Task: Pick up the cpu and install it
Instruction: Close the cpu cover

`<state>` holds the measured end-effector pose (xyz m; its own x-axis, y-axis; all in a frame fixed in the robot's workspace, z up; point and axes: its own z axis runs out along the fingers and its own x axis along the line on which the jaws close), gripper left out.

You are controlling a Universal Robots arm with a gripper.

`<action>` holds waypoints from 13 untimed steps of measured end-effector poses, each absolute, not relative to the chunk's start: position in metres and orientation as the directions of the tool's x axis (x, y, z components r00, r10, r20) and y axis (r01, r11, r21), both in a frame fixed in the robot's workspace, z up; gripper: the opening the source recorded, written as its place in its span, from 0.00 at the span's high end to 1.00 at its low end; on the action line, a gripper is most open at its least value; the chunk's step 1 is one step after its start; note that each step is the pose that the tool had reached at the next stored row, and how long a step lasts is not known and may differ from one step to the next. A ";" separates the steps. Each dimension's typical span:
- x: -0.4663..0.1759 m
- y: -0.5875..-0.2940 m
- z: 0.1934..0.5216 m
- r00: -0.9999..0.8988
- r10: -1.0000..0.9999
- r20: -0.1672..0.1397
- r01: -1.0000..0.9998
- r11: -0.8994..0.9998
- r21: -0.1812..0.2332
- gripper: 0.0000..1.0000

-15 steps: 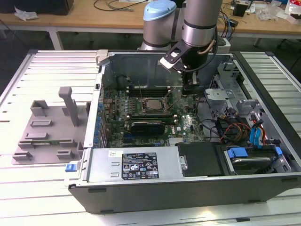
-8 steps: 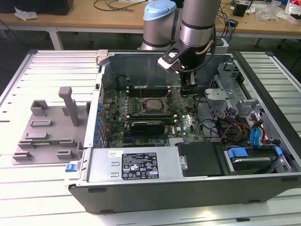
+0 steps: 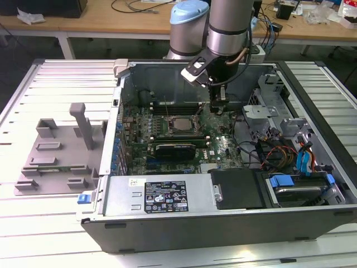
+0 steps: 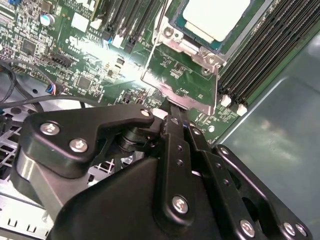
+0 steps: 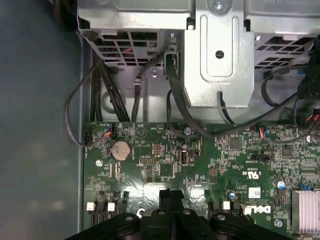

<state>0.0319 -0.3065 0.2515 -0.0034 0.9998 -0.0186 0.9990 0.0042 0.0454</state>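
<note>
At the exterior view's left, a grey moulded plastic tray [image 3: 56,153] lies on the white slatted table [image 3: 33,84]. Inside the open black computer case [image 3: 223,223], the small square silvery-topped cpu [image 3: 178,126] sits in the metal socket frame [image 4: 186,46] on the green motherboard [image 3: 223,148]. Just right of it, the black gripper [image 3: 218,109] hangs low over the board, its jaws closed together on nothing.

The arm [image 3: 189,25] hangs vertical, wrist [image 3: 227,42] directly above the gripper [image 3: 218,106], whose black fingers [image 4: 172,150] point down, pressed together.
</note>
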 end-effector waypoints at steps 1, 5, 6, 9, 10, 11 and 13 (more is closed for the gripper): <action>0.029 -0.306 0.251 -0.003 1.000 -0.019 0.999 0.004 0.047 0.89; 0.020 -0.306 0.251 -0.003 1.000 -0.019 0.999 0.004 0.054 0.89; 0.017 -0.306 0.251 -0.003 1.000 -0.019 0.998 0.004 0.056 0.89; 0.010 -0.306 0.251 -0.003 1.000 -0.018 0.998 0.004 0.061 0.89; 0.007 -0.306 0.251 -0.003 1.000 -0.019 0.998 0.004 0.063 0.89; 0.004 -0.306 0.251 -0.003 1.000 -0.019 0.998 0.004 0.065 0.89; -0.003 -0.306 0.252 -0.003 1.000 -0.019 0.998 0.004 0.069 0.89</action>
<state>-0.0032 -0.3065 0.2515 -0.0029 0.9998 -0.0186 0.9976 0.0042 0.0693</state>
